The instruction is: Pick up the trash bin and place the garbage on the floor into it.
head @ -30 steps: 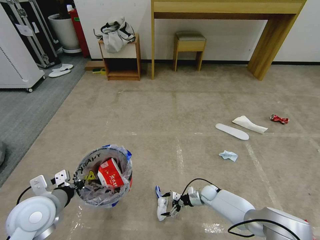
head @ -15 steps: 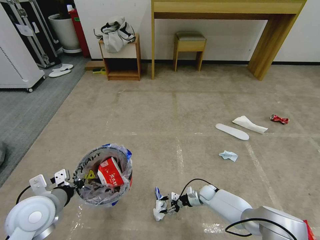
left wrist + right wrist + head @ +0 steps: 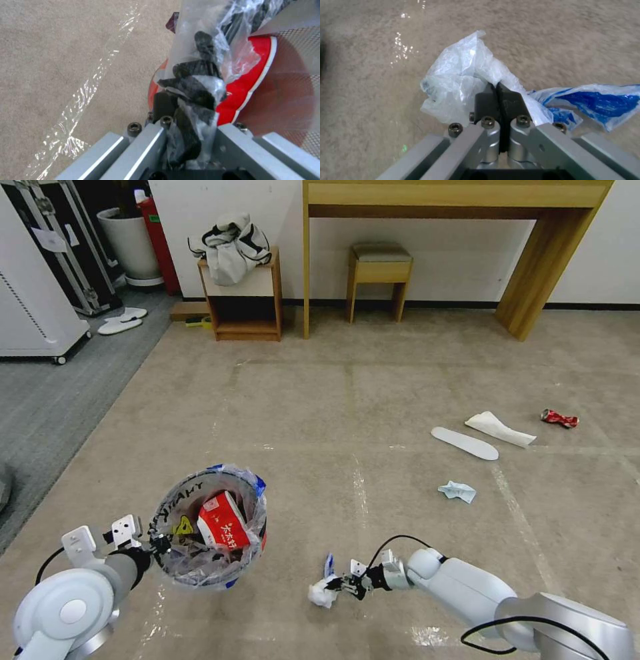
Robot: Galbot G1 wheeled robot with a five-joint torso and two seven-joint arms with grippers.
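- The left gripper pinches the trash bin by its rim, mouth up, above the floor for easy dropping.
- The right gripper clamps a white-blue wrapper (low, right of the bin).

The red carton in the trash bin is half sunk among the bag's folds, and its print is large enough to read. In the left wrist view crumpled plastic partly hides the left gripper, but its jaws are shut. The blue-printed wrapper runs off the picture's edge. The small red thing far off is perhaps a crushed can.
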